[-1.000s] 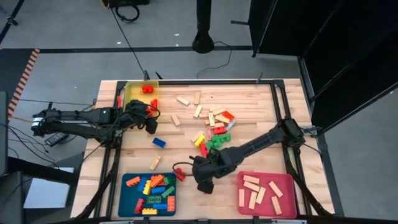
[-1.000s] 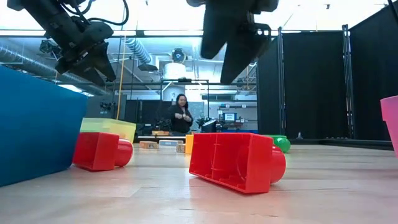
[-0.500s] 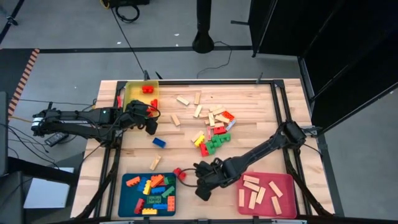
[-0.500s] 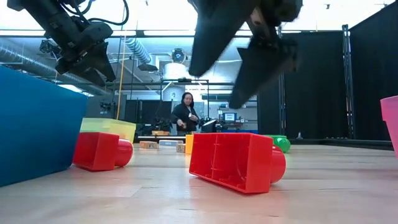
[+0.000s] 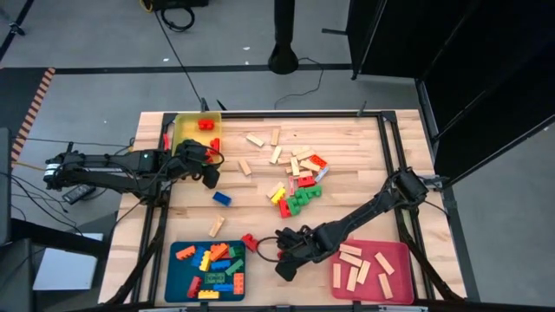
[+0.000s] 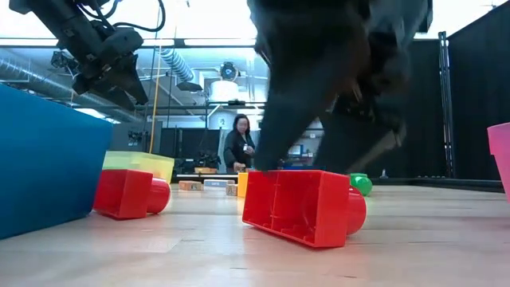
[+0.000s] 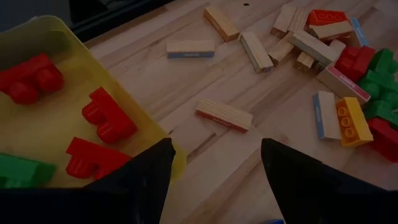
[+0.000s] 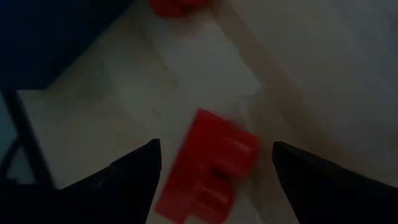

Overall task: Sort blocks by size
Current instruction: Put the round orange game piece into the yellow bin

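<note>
Pick-up step: right end effector [image 8: 211, 163], fingers spread and empty, hovering above red studded plastic brick [image 8: 208, 168] lying on wooden desk [image 5: 260, 186] between blue tray [image 5: 178, 279] and pink tray [image 5: 401, 251]. Next: descend, straddle, clench. Left end effector [image 7: 214, 162] released beside yellow tray [image 7: 134, 106].

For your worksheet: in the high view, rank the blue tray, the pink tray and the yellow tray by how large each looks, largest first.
1. Blue tray and pink tray: they look alike, so no ranking between them.
2. Yellow tray: smallest, though the left arm covers part of it.
</note>
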Tool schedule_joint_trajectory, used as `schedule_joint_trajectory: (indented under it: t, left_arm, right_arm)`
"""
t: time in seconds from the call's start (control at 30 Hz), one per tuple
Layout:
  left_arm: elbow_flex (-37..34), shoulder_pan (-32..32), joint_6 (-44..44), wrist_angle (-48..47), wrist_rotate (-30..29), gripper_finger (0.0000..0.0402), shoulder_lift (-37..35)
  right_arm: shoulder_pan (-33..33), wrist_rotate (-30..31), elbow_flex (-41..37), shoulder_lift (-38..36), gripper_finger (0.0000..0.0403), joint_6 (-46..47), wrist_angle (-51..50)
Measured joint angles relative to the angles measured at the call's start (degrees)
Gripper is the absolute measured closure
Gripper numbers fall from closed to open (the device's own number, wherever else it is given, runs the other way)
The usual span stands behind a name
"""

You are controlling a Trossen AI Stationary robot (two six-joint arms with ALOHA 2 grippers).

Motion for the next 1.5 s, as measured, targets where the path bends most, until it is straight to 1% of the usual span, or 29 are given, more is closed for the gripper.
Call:
schedule_joint_trajectory:
  t: [0.1,0.2,0.33,0.4,0.47,0.57,0.63,0.67,0.7,0.8,0.9,1.0,1.07,1.13,1.2,1.3,1.4,1.5]
  left_arm:
    - [0.0,0.0,1.1,0.0,0.0,0.0149,0.0]
    - [0.0,0.0,1.1,0.0,0.0,0.0149,0.0]
    - [0.0,0.0,1.1,0.0,0.0,0.0149,0.0]
    - [0.0,0.0,1.1,0.0,0.0,0.0149,0.0]
    - [0.0,0.0,1.2,0.0,-0.2,0.0149,0.0]
    - [0.0,0.0,1.2,0.1,-0.9,0.0149,0.0]
    - [0.0,0.0,1.2,0.1,-1.6,0.0149,0.0]
    - [0.0,0.0,1.2,0.2,-1.6,0.0149,0.0]
    - [0.0,0.0,1.2,0.3,-1.6,0.0149,0.0]
    - [0.0,0.0,1.3,0.5,-1.6,0.0149,0.0]
    - [0.0,0.0,2.6,0.5,-1.6,0.0149,0.0]
    - [0.0,0.0,2.9,0.5,-1.6,0.0149,0.0]
    - [0.0,0.0,2.9,0.4,-1.6,0.0149,0.0]
    - [0.0,0.0,2.9,0.5,-1.6,0.0149,0.0]
    - [0.0,0.0,2.9,0.5,-1.6,0.0149,0.0]
    - [0.0,0.0,2.9,0.4,-1.6,0.0149,0.0]
    - [0.0,0.0,2.9,0.4,-1.6,0.0149,0.0]
    - [0.0,0.0,2.9,0.5,-1.6,0.0149,0.0]
  right_arm:
    - [0.0,-0.7,-2.0,0.0,0.0095,-0.1,-0.5]
    - [0.0,-0.7,-3.6,-0.1,0.0110,-0.8,1.1]
    - [-0.2,-0.5,-5.0,-0.3,0.0147,-2.3,1.9]
    - [-0.6,-1.4,-5.1,-0.3,0.0180,-3.3,1.2]
    - [-1.0,-2.2,-5.1,-0.3,0.0226,-4.2,0.4]
    - [-1.5,-3.6,-5.2,-0.3,0.0314,-4.4,-0.8]
    - [-1.5,-3.5,-5.2,-0.3,0.0373,-4.5,-1.3]
    - [-1.6,-3.6,-5.2,-0.3,0.0386,-4.6,-1.3]
    - [-1.8,-3.8,-5.2,-0.3,0.0388,-4.3,-1.3]
    - [-2.1,-4.5,-4.1,-0.2,0.0366,-5.7,-2.1]
    - [-2.9,-5.5,-2.3,-0.3,0.0341,-12.1,-3.2]
    - [-5.0,-6.7,-0.1,-2.5,0.0319,-18.8,-5.3]
    - [-6.7,-8.9,1.8,-4.5,0.0301,-22.7,-5.9]
    - [-8.1,-12.8,3.2,-6.1,0.0277,-27.3,-7.5]
    - [-8.1,-15.1,4.0,-7.4,0.0248,-29.2,-8.1]
    - [-6.1,-15.4,4.3,-9.4,0.0193,-32.3,-9.9]
    - [-2.7,-13.1,4.1,-9.4,0.0133,-33.0,-14.6]
    - [0.5,-11.0,3.2,-8.6,0.0082,-30.2,-15.9]
